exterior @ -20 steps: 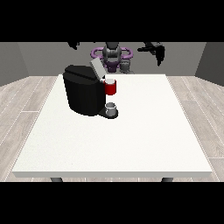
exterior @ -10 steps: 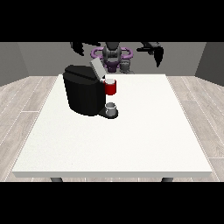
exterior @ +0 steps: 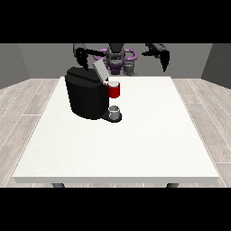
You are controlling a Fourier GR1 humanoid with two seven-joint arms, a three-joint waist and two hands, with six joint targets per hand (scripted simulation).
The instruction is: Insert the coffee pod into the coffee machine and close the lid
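Coffee machine [exterior: 87,97] w/ lid [exterior: 100,71] raised, both hands' grip can't be told; hand at view's left [exterior: 81,57] should press lid down squarely.

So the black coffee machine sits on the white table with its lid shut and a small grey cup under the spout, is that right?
Not quite. The front view shows the lid open, tilted up above the coffee machine. The rest holds: the machine stands on the white table with the small grey cup under its spout.

No text, label, brand, number or sign can be read anywhere.
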